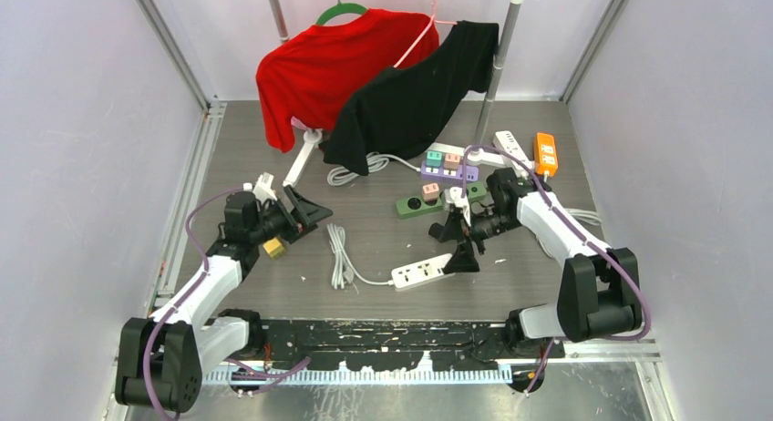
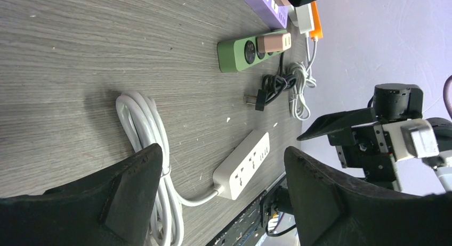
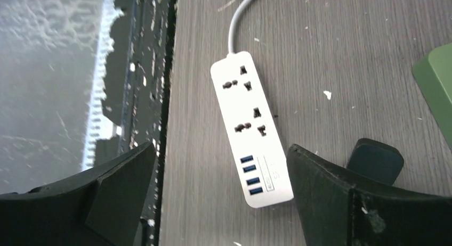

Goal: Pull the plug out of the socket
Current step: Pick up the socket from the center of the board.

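Altogether two spread tools (image 1: pixel 308 211) (image 1: pixel 456 241), one green strip (image 1: pixel 410 205), two shirts (image 1: pixel 337 66) (image 1: pixel 419 97).

We see bare tabletop (image 1: pixel 383 234) between the coiled white cable (image 1: pixel 339 257) and the green power strip (image 1: pixel 421 204), open for a pass. The white power strip (image 3: pixel 250 126) lies flat below the spread jaws of the right gripper (image 3: pixel 221 150). Farther back, the purple strip (image 1: pixel 449 173) and the hanging black shirt (image 1: pixel 410 97) crowd the way.

I work in what looks like a robotics lab cell. Plain pale walls (image 1: pixel 82 120) and aluminium rails (image 1: pixel 175 52) box in my grey tabletop (image 1: pixel 383 239). Shirts (image 1: pixel 319 70) hang from a rack (image 1: pixel 502 61) at top centre, and power strips (image 1: pixel 421 273) are strewn about.
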`<state>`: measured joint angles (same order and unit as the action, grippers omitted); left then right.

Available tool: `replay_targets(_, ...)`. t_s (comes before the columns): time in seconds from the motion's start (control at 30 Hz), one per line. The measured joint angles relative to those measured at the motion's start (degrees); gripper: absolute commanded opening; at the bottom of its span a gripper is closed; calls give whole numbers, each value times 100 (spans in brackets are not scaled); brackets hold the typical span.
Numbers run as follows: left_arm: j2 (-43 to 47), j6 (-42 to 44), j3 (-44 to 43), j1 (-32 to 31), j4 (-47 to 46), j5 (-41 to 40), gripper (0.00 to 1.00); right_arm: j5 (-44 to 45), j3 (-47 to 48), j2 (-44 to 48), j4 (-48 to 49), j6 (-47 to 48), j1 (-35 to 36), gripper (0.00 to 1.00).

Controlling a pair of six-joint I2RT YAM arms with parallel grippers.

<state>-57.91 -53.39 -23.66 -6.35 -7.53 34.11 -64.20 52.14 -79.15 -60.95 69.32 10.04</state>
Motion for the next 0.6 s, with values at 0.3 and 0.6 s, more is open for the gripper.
replay_targets(0.3,-2,-28,13,0,-85,31,83,835,-503,118,116,1342,227,99)
replay_targets(0.6,26,-50,105,0,-92,48,83,1648,-822,208,903,1364,1010,98)
